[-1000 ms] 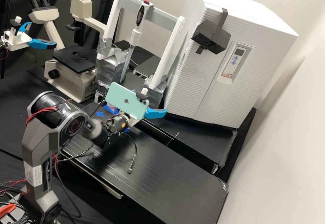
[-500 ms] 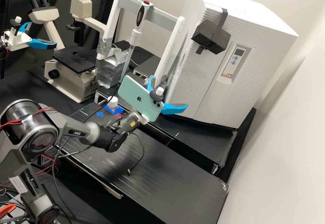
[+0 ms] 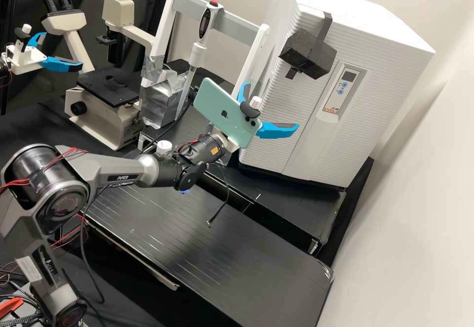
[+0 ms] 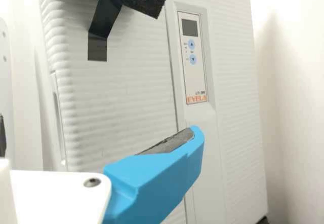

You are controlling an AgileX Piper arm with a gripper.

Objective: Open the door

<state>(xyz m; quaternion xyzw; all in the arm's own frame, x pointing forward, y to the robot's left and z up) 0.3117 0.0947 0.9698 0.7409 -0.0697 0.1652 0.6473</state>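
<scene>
The pincer (image 3: 272, 105) is held open above the table (image 3: 242, 267), its two blue fingers (image 3: 277, 130) spread well apart and nothing seen gripped between them. It is held in front of the ribbed door (image 3: 301, 95) of the white cabinet (image 3: 390, 55), which is set at the far right. The door appears to be shut, a narrow seam being seen beside the control panel (image 3: 340, 87); whether it is touched by a finger cannot be told. Over the upper front of the cabinet, a dark foam block (image 3: 306, 53) is hung on a black strap (image 3: 323, 33). A pale green phone (image 3: 224, 112) is mounted tilted on the pincer. To the left of the cabinet, a pipette (image 3: 197, 53) is carried by a white frame (image 3: 252, 60), and farther left a microscope (image 3: 106, 90) is placed.
</scene>
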